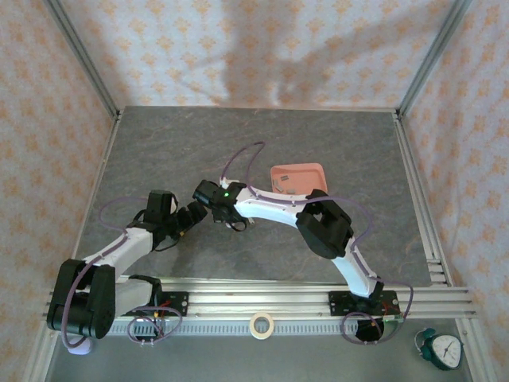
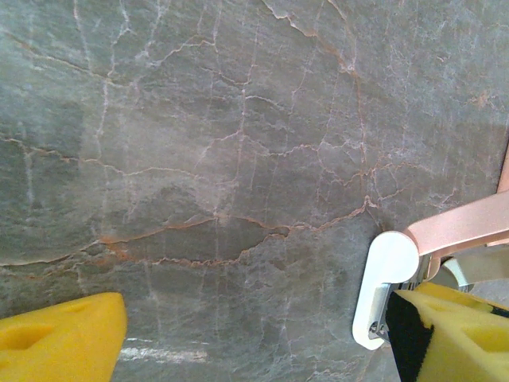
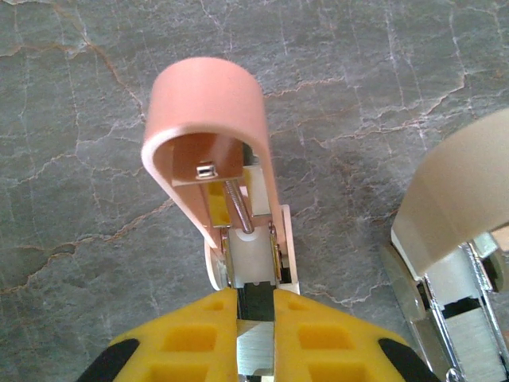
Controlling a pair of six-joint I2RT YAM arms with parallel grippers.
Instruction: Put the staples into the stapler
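Right wrist view: the stapler [image 3: 219, 171] stood on the grey marbled surface [image 3: 79, 159] with its pink lid swung up and arched over the body, the thin spring and white inner block exposed beneath it. The right claw [image 3: 254, 306] was nearly closed at the stapler's near end, its yellow fingers [image 3: 191, 334] a little apart around a silver staple strip. At the right edge of that view lay a cream arched piece [image 3: 461, 199] with shiny metal under it, just beside the stapler but apart from it; what it belonged to could not be told.

In the left wrist view, the left claw [image 2: 254, 334] was spread wide, bare surface between its fingers. Its right-hand finger sat against a white rounded end [image 2: 386, 278] with a pink arm rising from it; whether they touched was unclear.

From the top external view, the two claws met near the middle of the surface, the left one just left of the right one. A pink tray [image 1: 298, 177] lay behind the right arm.
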